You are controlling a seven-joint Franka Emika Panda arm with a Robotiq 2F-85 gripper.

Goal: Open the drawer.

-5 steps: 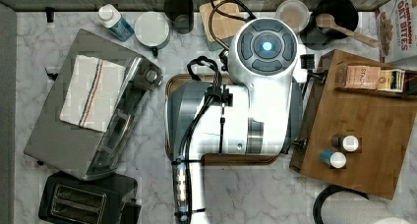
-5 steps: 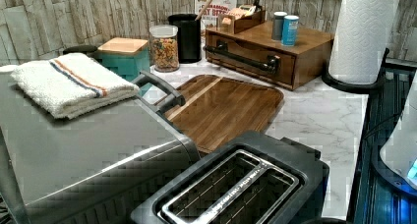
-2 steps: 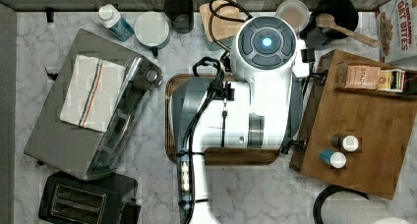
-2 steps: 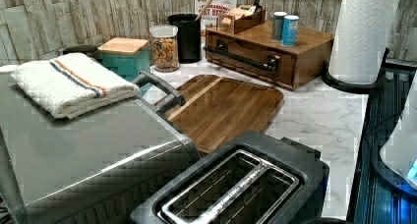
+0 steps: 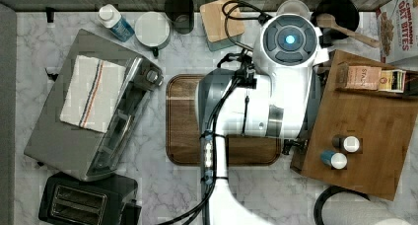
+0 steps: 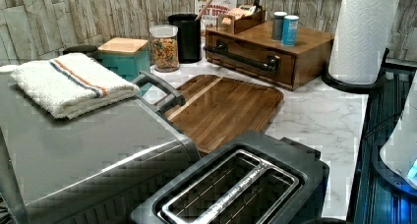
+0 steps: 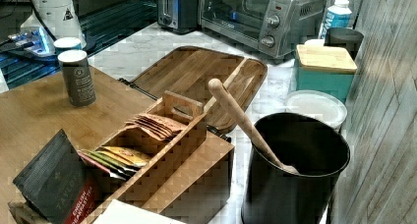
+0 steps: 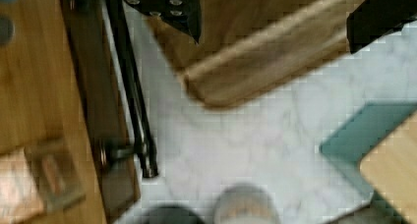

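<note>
The drawer [image 6: 255,51] is the front of a wooden box cabinet [image 5: 374,121] at the top view's right. It sits flush and closed, with a black bar handle [image 6: 241,58] across it. In the wrist view the handle [image 8: 129,86] runs along the dark drawer front [image 8: 93,96]. My gripper [image 8: 280,17] hangs open above the marble and the corner of a wooden tray. Both dark fingers are still high above the bar. In the top view my white arm [image 5: 276,101] covers the gripper.
A dark wooden serving tray [image 5: 182,121] lies in front of the cabinet. A toaster oven [image 5: 88,126] with a towel and a toaster [image 5: 84,200] fill the top view's left. A teal canister [image 5: 222,18], jars, a black utensil pot [image 7: 295,170] and a paper towel roll [image 6: 364,32] stand nearby.
My arm has swung toward the top view's right, closer to the cabinet. The drawer and the other things have not moved.
</note>
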